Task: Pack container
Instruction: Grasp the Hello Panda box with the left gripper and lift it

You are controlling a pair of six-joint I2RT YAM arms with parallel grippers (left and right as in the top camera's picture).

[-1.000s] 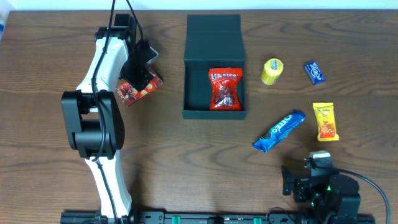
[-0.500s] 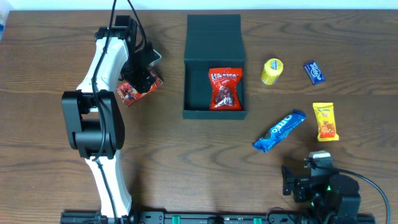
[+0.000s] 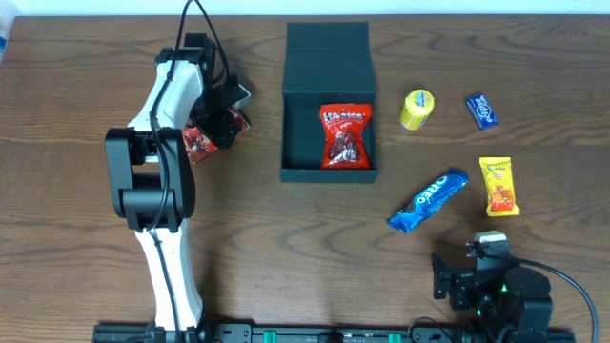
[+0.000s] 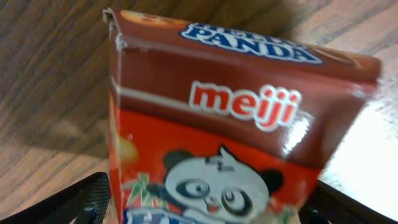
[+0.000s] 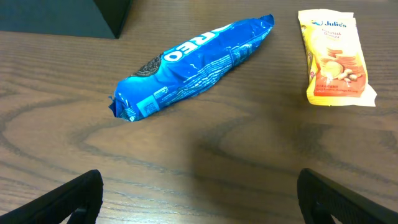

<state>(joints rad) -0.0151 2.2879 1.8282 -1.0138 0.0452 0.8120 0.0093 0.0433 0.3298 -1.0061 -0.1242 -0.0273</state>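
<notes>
— Looking down from above, where's the container (image 3: pixel 327 59)?
— Far middle of the table (image 3: pixel 76 210), lid flapped back, a red packet (image 3: pixel 345 135) lying inside. The left gripper (image 3: pixel 221 119) is near its left side, on a panda biscuit packet (image 3: pixel 198 143).
— And the left wrist camera?
— That packet fills it, between the open fingers (image 4: pixel 87 199).
— Right wrist?
— The right gripper (image 5: pixel 199 208) is spread wide, empty, facing a blue Oreo pack (image 5: pixel 193 59) and a yellow Julie's pack (image 5: pixel 336 59).
</notes>
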